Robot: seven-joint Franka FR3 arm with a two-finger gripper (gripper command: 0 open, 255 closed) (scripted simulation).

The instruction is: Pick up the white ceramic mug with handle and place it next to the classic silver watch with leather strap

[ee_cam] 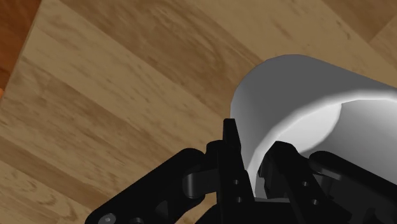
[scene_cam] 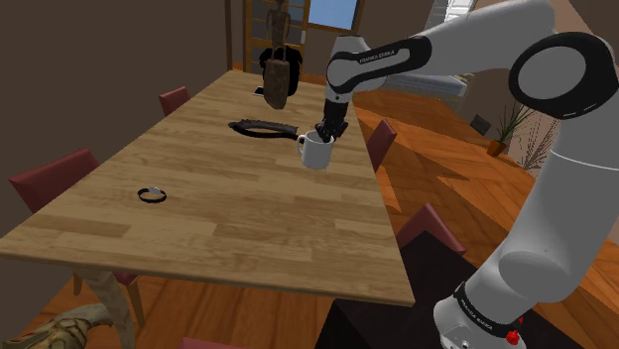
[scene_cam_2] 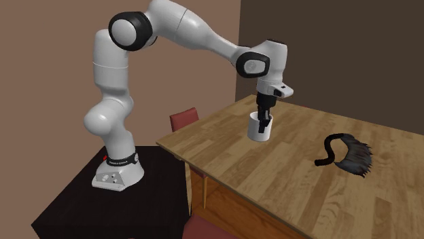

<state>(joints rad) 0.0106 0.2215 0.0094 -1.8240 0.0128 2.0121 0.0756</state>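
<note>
Wooden table (scene_cam: 258, 208), dark red chairs (scene_cam: 45, 183) (pushed in), brown walls (scene_cam: 99, 50), orange plank floor (scene_cam: 446, 169), blue window (scene_cam: 332, 12)

Long wooden table (scene_cam: 248, 223): watch (scene_cam: 152, 195) (small dark ring), black brush (scene_cam: 263, 128) farther along.

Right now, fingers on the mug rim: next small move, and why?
Probably a short straight lift. The gripper straddles the wall of the white mug, one finger inside, one outside, apparently clamped, and the mug looks at table height. The watch lies far toward the shoulder view's left, so clear the wooden table first.
</note>
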